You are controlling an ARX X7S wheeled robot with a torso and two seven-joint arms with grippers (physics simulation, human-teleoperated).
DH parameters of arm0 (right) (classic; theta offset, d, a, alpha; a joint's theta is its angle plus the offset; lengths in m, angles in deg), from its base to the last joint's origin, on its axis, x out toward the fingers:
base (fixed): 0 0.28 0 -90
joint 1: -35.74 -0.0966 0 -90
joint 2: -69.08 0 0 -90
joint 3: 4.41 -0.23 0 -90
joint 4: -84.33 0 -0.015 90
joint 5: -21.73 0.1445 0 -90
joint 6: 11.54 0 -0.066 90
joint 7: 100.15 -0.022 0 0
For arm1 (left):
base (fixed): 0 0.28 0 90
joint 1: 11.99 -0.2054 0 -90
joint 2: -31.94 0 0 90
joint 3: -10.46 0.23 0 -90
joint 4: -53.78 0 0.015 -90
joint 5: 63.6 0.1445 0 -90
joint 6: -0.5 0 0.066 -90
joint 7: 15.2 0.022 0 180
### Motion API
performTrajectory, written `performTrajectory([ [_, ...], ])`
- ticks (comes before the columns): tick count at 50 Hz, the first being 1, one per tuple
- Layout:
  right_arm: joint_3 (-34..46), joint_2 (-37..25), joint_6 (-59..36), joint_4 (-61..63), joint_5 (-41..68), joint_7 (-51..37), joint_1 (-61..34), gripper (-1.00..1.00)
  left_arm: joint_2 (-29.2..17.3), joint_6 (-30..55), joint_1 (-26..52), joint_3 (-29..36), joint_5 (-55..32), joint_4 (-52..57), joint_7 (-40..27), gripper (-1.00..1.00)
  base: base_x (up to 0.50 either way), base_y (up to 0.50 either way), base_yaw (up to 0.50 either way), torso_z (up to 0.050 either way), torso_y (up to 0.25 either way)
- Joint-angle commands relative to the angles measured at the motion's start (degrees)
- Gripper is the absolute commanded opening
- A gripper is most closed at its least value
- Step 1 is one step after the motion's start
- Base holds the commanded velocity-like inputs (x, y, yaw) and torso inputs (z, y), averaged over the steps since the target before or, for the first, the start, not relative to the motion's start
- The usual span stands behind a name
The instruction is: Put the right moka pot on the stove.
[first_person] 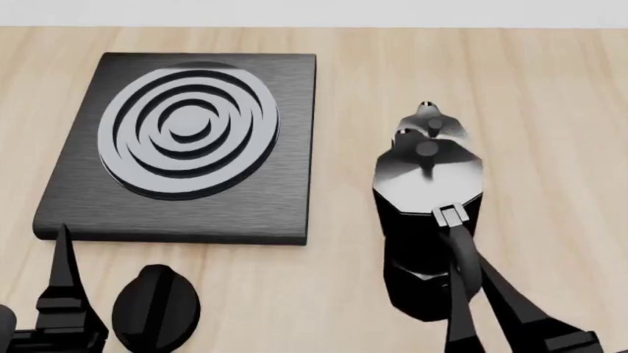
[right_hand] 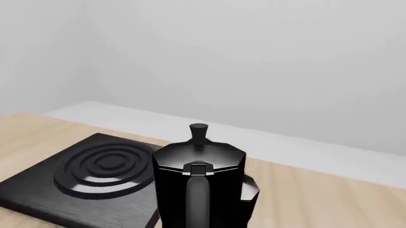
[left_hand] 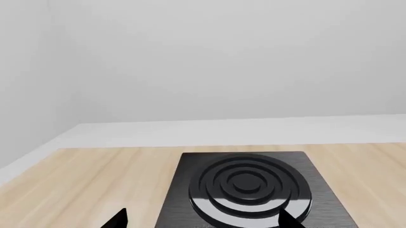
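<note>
Two black faceted moka pots (first_person: 429, 220), grey-sheen lids

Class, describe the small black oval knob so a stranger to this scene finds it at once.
Find the flat square black stove slab with silvery rings on the light wooden tabletop. Just off its near edge, toward the left corner, lies the small black oval knob. Unlike the slab, it is rounded and ringless, with one raised ridge.

right gripper (first_person: 469, 290) on right moka pot (first_person: 429, 220) handle (upright) | stove (first_person: 284, 147) beside, apart
</note>
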Motion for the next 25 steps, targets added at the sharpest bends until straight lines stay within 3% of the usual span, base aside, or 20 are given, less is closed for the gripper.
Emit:
performTrajectory([
  [1, 3.5, 0.6, -1.5, 0.6, -1.7, 0.7, -5.0, -1.00, -0.1, 0.1, 0.1, 0.0, -0.3, 0.1, -0.2, 1.00, 0.00, 0.00, 0.00, 0.000, 0.000],
  [6, 4.3, -0.1, -7.1, 2.1, 3.2, -1.1, -11.1, -1.00, -0.1, 0.0, 0.1, 0.1, -0.3, -0.2, -0.1, 1.00, 0.00, 0.00, 0.00, 0.003, 0.002],
  [25, 11.2, 2.2, -9.9, 0.2, 2.1, -0.1, -18.4, -1.00, -0.4, -0.3, 0.0, 0.0, -0.6, 0.1, -0.4, 1.00, 0.00, 0.00, 0.00, 0.000, 0.001],
])
